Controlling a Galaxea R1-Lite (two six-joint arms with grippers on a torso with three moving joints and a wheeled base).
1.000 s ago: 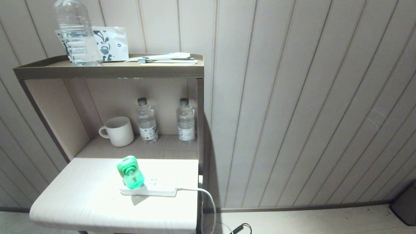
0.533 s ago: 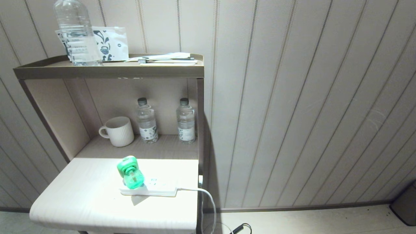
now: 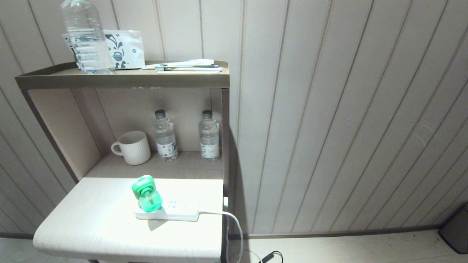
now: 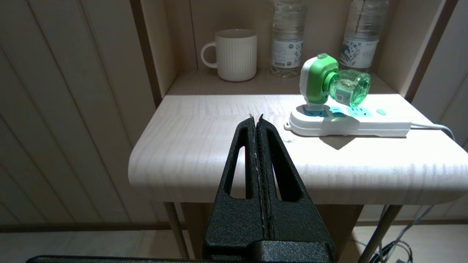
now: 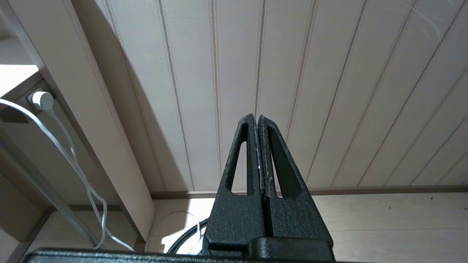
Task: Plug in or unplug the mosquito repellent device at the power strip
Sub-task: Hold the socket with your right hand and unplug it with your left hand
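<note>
Pale striped wall panelling backs a brown shelf unit whose white table top juts out at the front. On it, near the right edge, lies the power strip, its white cable dropping over that edge. The mosquito repellent device is plugged into the strip's end socket, the one farthest from the cable, with its green bottle tilted out over the strip.

The left gripper hangs in front of the table's front edge, well apart from the device, jaws pressed together and empty. The right gripper is parked beside the unit facing the wall, likewise closed on nothing.

Since the device already sits in a socket, the step in hand is probably unplugging. The left gripper should spread wide before nearing, close on the white-and-green head rather than the bottle, and pull straight up, because the light strip may lift too.

Compared with 1 second ago, the head view shows nothing displaced: device, strip, mug and 2 small water bottles sit identically.
</note>
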